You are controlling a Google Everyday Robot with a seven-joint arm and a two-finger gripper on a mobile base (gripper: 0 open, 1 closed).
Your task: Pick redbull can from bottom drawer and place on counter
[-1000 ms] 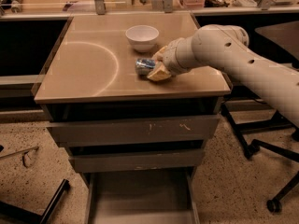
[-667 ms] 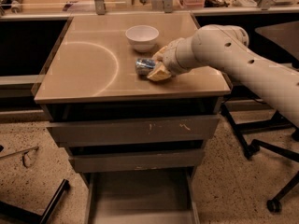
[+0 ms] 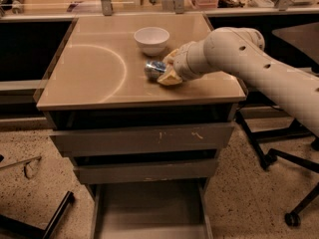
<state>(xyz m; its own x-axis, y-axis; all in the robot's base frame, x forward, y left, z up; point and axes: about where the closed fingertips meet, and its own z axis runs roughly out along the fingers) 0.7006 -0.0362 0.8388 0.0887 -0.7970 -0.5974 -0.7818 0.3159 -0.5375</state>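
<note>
Camera view — counter (image 3: pixel 89 78): claw (image 3: pixel 163 69) releases silvery redbull can (image 3: pixel 152 69).

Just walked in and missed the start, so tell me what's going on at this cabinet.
The robot's arm reaches across the counter, with its gripper at the redbull can. The can is down at the counter surface, just in front of the white bowl. The bottom drawer stands pulled out below, with no can in the part that shows.
</note>
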